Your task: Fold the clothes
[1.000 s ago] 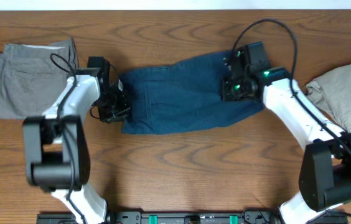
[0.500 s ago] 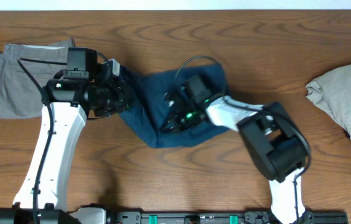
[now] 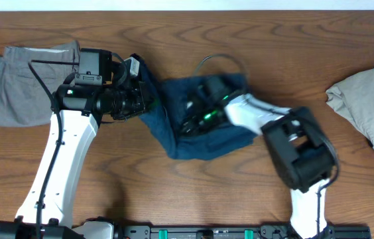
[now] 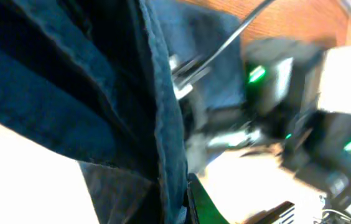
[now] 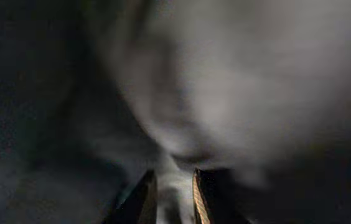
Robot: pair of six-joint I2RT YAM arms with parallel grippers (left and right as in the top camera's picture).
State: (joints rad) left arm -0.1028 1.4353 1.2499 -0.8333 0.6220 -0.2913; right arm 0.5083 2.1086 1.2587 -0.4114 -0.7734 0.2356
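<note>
The dark navy-blue soft cloth garment sits bunched mid-table between both arms. Right gripper is moving at the fabric, not yet gripping, jaws narrow. Left gripper is at its left edge, jaws hidden, can't tell.

Left arm reaches up, left gripper pointing right, jaws hidden. Right arm bent leftward; right gripper fingers nearly together.

The wooden table carries the dark navy clothes, bunched near its middle. Well left of them lie folded grey shorts. Well right of them lies a crumpled beige garment.
</note>
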